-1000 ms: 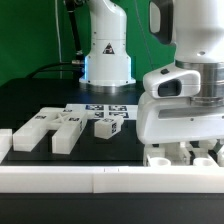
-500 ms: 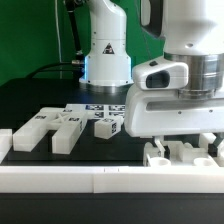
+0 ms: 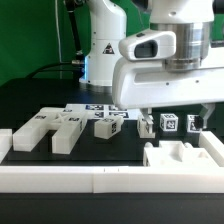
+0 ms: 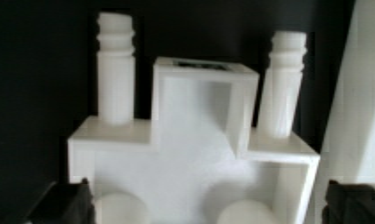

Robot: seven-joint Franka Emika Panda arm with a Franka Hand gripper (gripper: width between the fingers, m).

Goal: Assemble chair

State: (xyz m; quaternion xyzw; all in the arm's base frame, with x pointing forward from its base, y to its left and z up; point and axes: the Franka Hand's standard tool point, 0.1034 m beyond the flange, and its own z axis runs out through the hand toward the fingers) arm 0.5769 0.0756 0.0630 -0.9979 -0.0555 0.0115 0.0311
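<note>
A chunky white notched chair piece [image 3: 184,159] lies by the front rail on the exterior view's right. In the wrist view this piece [image 4: 187,150] fills the picture, with two ribbed posts [image 4: 111,55] standing out from it. My gripper [image 3: 175,112] hangs just above it, open and empty. In the wrist view the gripper [image 4: 205,203] has its dark fingers [image 4: 59,202] wide apart at either side of the piece, not touching it. Three small tagged posts [image 3: 170,123] stand just behind the piece. Two notched blocks [image 3: 52,128] and a small block [image 3: 103,127] lie to the left.
The long low white border rail [image 3: 95,181] runs along the front. The marker board [image 3: 106,110] lies behind the small block. The arm's white base [image 3: 106,62] stands at the back, before a green backdrop. The table is black.
The gripper has risen from around the notched piece and shifted toward the exterior view's left. The piece stays on the table, now uncovered, and the posts behind it show.
</note>
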